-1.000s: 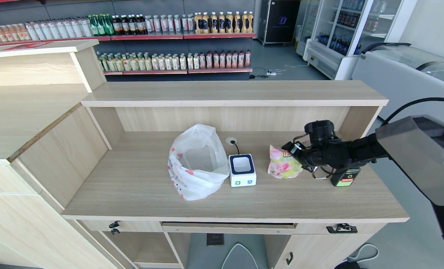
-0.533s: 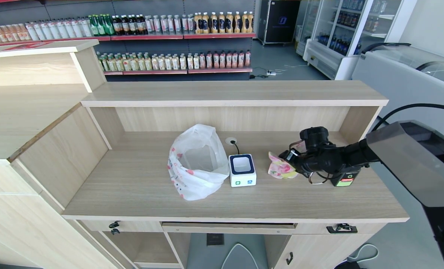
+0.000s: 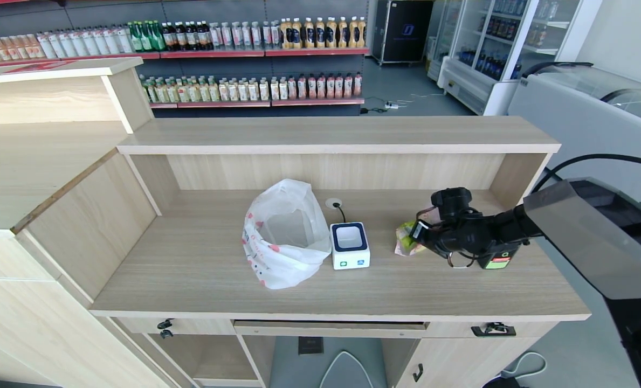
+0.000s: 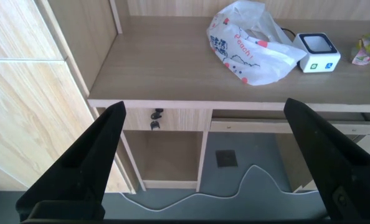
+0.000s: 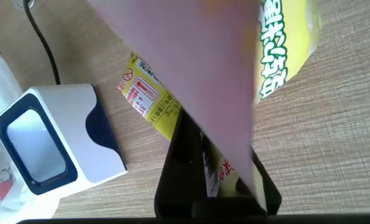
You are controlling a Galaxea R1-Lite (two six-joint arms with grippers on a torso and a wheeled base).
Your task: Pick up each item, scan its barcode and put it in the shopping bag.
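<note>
My right gripper (image 3: 416, 234) is shut on a pink, yellow and green snack packet (image 3: 405, 240), held low over the counter just right of the white barcode scanner (image 3: 349, 245). The right wrist view has the packet (image 5: 284, 56) close up, tilted, with a dark finger (image 5: 188, 168) against it and the scanner (image 5: 54, 149) beside it. The white shopping bag (image 3: 285, 237) stands open left of the scanner. My left gripper (image 4: 205, 107) is open, empty, low in front of the counter's left part; from there I see the bag (image 4: 250, 43) and scanner (image 4: 319, 53).
A dark item with a green and red label (image 3: 495, 260) stands on the counter (image 3: 191, 269) behind my right wrist. A raised shelf (image 3: 336, 134) runs along the counter's back, with a side wall at each end. A cable (image 3: 340, 211) leads from the scanner to a hole.
The right wrist has turned and sunk slightly and the gripper has shut on the packet, which now shows narrower, partly hidden behind the gripper. Bag and scanner have not moved.
</note>
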